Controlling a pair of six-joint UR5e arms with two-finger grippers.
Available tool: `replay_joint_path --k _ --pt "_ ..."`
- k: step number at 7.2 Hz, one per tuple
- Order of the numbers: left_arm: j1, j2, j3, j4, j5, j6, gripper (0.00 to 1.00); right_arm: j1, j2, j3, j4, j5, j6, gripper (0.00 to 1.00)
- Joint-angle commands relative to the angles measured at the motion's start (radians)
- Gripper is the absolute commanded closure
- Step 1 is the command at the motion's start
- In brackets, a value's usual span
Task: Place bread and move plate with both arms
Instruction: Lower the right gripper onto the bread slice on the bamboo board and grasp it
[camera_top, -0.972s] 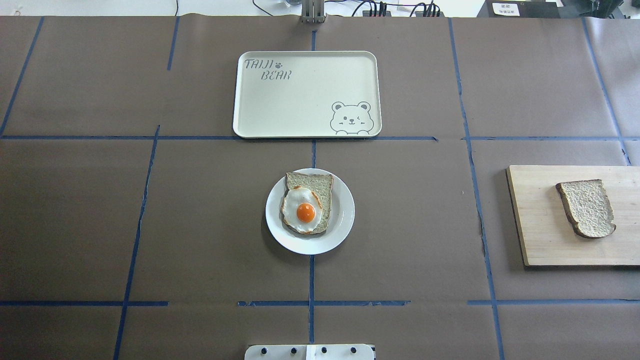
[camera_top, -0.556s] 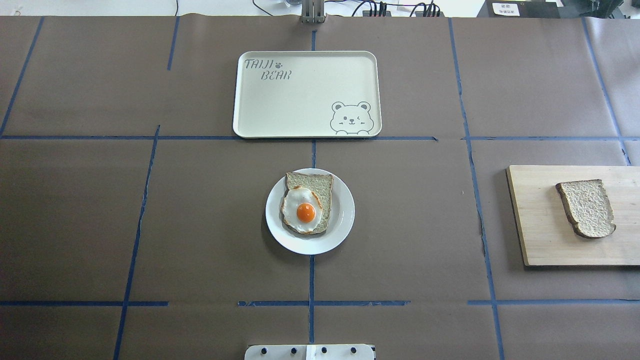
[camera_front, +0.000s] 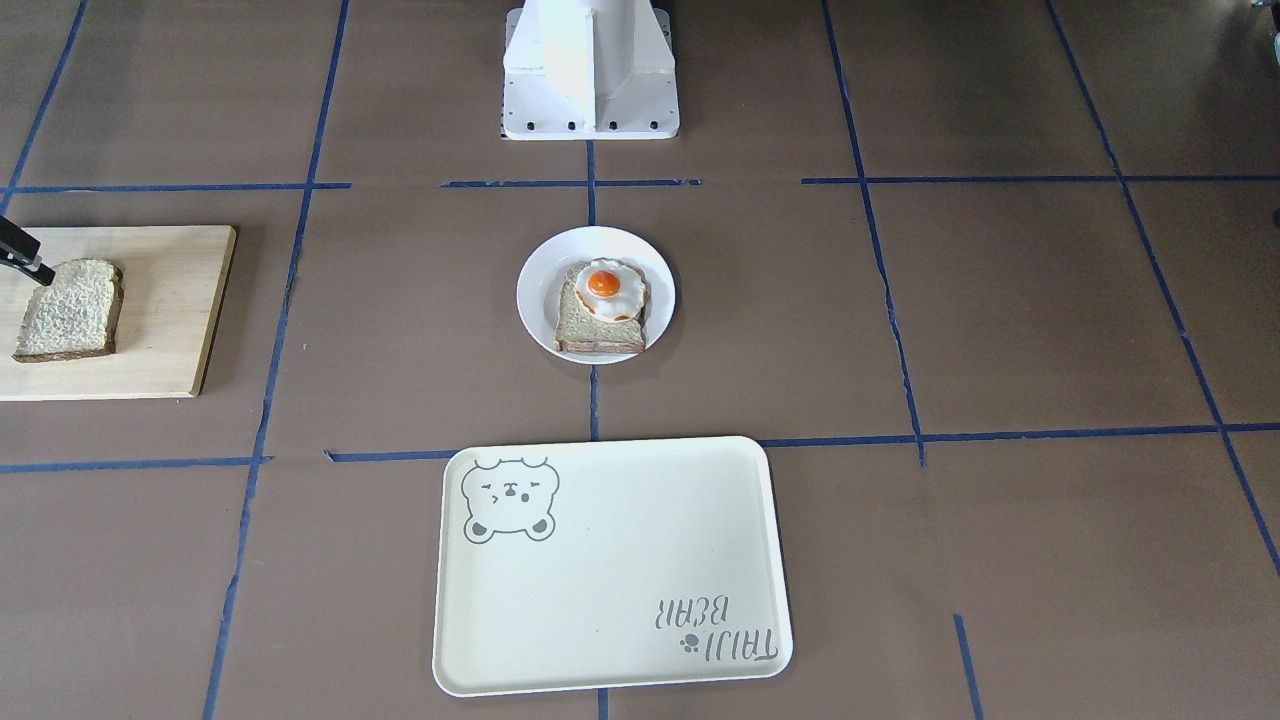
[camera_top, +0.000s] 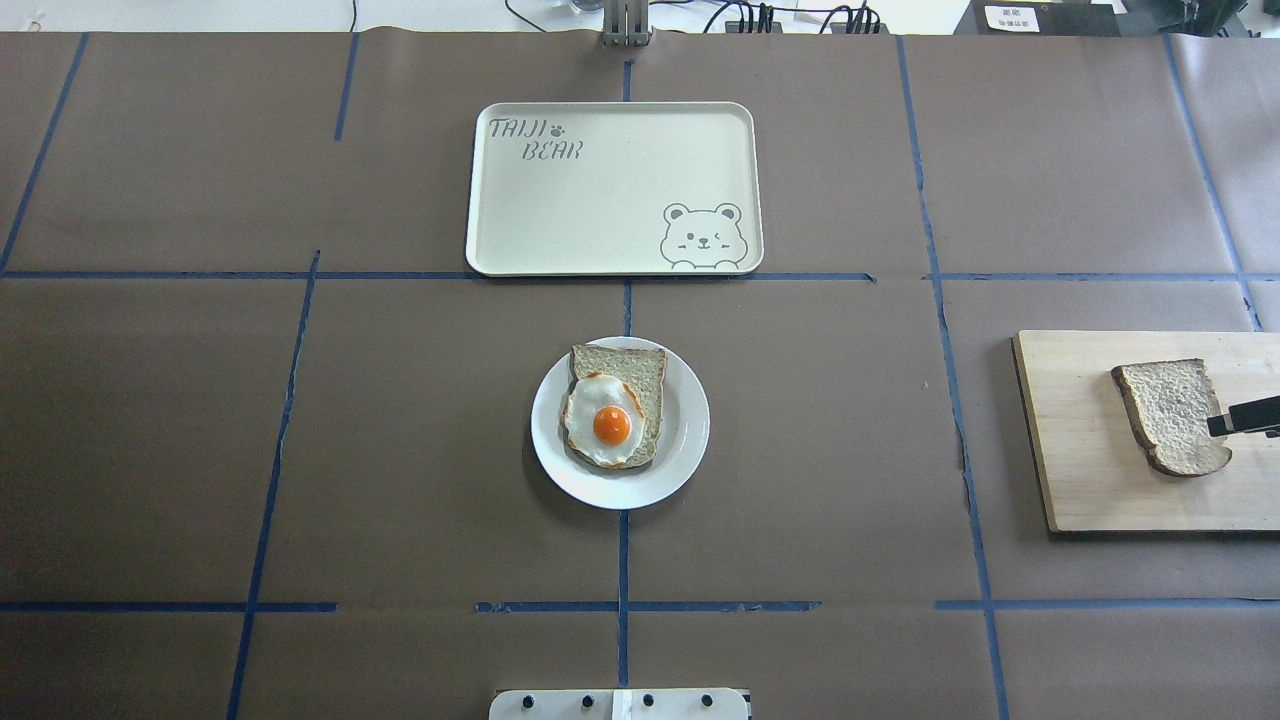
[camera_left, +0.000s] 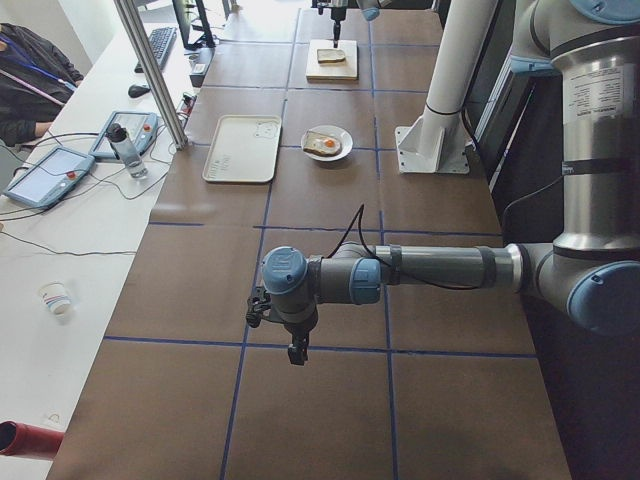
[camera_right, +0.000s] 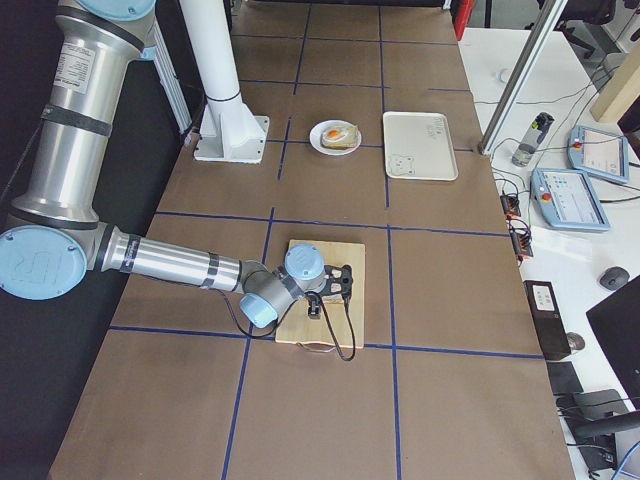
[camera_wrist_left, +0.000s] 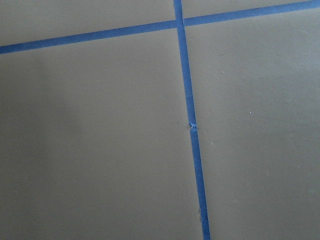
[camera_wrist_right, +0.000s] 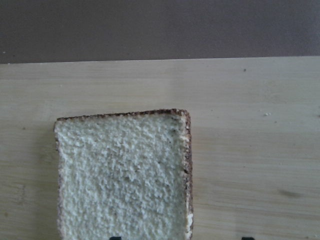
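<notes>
The plain bread slice (camera_top: 1170, 412) lies on a wooden cutting board (camera_top: 1080, 460) at the table's right; it also shows in the front view (camera_front: 68, 310) and takes up the lower left of the right wrist view (camera_wrist_right: 120, 175). My right gripper (camera_top: 1248, 416) hovers over the slice's right edge. Its two fingertips stand wide apart at the bottom of the right wrist view, so it is open and empty. The white plate (camera_top: 688, 440) sits at the table's centre and bears another slice with a fried egg (camera_top: 605, 422). My left gripper (camera_left: 296, 350) shows only in the exterior left view, above bare table; I cannot tell if it is open or shut.
A cream rectangular tray (camera_top: 600, 190) with a bear drawing lies beyond the plate, toward the far edge. The white pedestal (camera_front: 590, 70) stands at the robot's side of the table. Blue tape lines cross the brown table cover.
My right gripper has come into the overhead view from the right edge, over the plain bread slice. The bread, plate and tray have not moved.
</notes>
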Motion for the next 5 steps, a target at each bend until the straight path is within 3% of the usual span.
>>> replay_joint_path --k 1,5 --pt "0.000 0.000 0.003 -0.002 0.000 0.000 0.00 -0.022 0.012 -0.017 0.004 -0.012 0.030 0.29" --pt "0.000 -0.003 0.003 -0.002 0.002 0.000 0.00 -0.039 0.020 -0.015 0.007 -0.012 0.042 0.35"
